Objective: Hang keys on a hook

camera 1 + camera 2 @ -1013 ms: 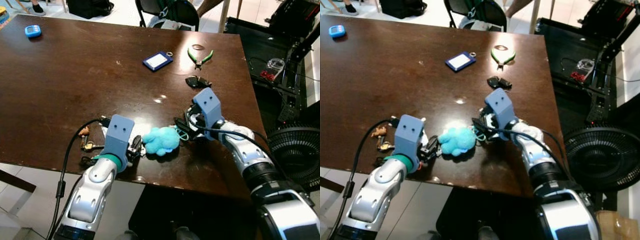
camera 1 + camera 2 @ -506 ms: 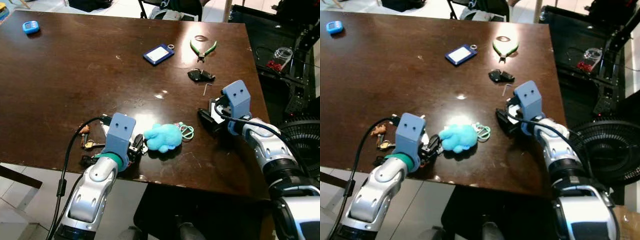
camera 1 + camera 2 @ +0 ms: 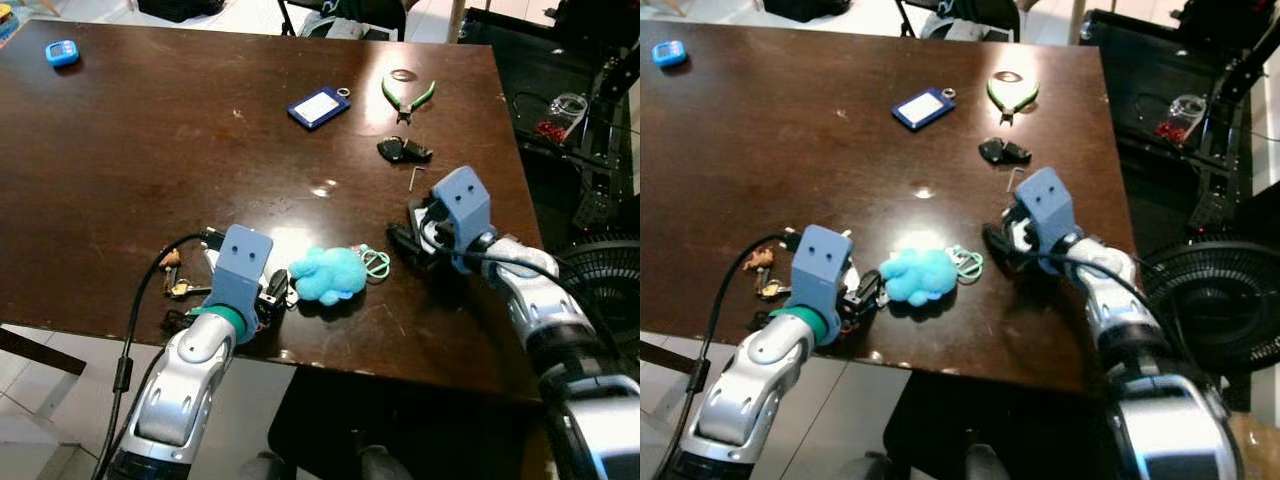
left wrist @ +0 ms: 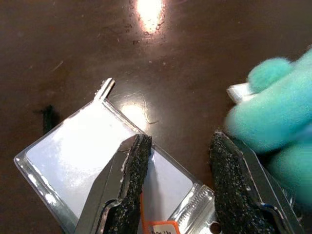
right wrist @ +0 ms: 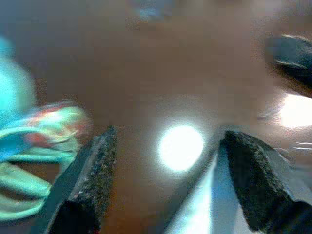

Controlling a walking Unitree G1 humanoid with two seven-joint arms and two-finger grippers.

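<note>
Bare counter (image 3: 130, 140) lies wide open on the left; blue tag (image 3: 317, 107), pliers (image 3: 405, 97) and black fob (image 3: 402, 151) crowd the far right.

The keys (image 3: 372, 262) lie flat on the dark table, toward its six o'clock edge. A fluffy turquoise plush (image 3: 327, 275) is the bulk of the bunch, slumped on its side. At its three o'clock, thin pale-green rings fan out on the wood, touching the plush. No hook can be made out near it.
</note>
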